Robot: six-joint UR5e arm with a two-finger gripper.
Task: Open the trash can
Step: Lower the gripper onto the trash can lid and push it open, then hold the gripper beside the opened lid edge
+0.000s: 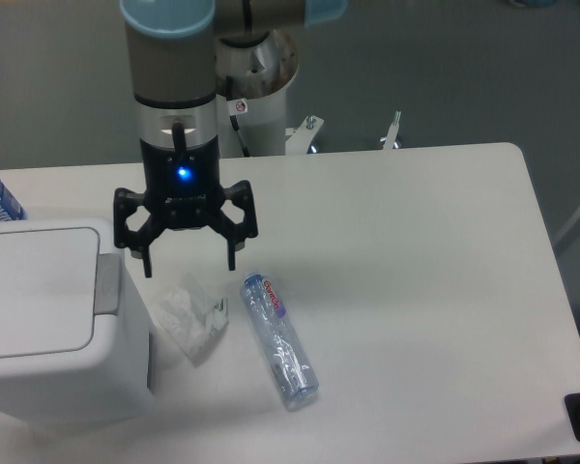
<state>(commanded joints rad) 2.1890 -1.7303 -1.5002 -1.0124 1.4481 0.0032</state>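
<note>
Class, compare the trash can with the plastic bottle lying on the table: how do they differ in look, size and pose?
The trash can is white, opaque and boxy; the plastic bottle is clear and slim. The trash can is far bigger than the bottle. The trash can stands upright with its lid shut; the bottle lies on its side. Both rest on the white table.

- The trash can (63, 333) is a big white box with round corners.
- Its flat white lid (34, 290) is shut and lies level on top.
- A grey strip (107, 283) runs along the lid's right edge.
- It stands upright at the left end of the bench (416, 290), near the front edge.
</note>
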